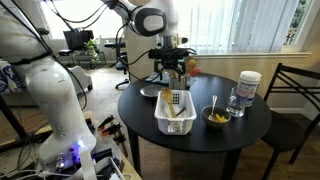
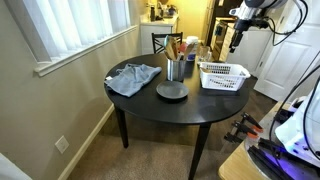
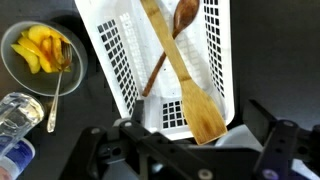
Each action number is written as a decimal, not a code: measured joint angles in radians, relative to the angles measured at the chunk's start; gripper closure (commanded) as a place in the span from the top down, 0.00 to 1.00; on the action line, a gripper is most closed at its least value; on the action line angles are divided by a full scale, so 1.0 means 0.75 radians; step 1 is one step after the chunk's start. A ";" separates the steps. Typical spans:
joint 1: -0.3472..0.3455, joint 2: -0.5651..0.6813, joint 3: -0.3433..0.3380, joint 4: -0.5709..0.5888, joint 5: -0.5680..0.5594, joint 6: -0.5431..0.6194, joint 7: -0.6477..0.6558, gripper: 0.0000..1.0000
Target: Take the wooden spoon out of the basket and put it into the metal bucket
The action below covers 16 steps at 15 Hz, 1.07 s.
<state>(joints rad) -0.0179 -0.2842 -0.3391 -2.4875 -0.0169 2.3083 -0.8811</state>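
Note:
The wooden spoon (image 3: 182,75), light tan with a broad flat blade, lies lengthwise in the white slotted basket (image 3: 112,55), crossed by a darker thin utensil (image 3: 172,38). In the wrist view my gripper (image 3: 195,132) hangs open directly over the spoon's blade end, touching nothing. In both exterior views the gripper (image 1: 172,62) (image 2: 237,40) is well above the basket (image 1: 162,118) (image 2: 224,76). The metal bucket (image 2: 176,70) stands near the table's middle, holding other utensils.
A grey bowl (image 3: 12,62) of yellow food with a fork sits beside the basket, next to a clear jar (image 1: 248,86) and a small bottle (image 1: 235,102). A grey plate (image 2: 171,91) lies beside the bucket and a grey cloth (image 2: 133,77) past it. A chair (image 1: 290,95) stands at the table.

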 measured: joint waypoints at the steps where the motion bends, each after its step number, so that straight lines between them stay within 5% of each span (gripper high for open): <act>1: 0.005 0.019 0.004 0.005 0.025 -0.006 -0.049 1.00; 6: 0.010 0.132 0.048 0.052 0.047 -0.080 -0.240 1.00; 16: -0.045 0.452 0.172 0.266 -0.217 -0.020 -0.344 1.00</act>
<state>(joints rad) -0.0520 0.0550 -0.2102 -2.2878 -0.1796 2.2932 -1.1394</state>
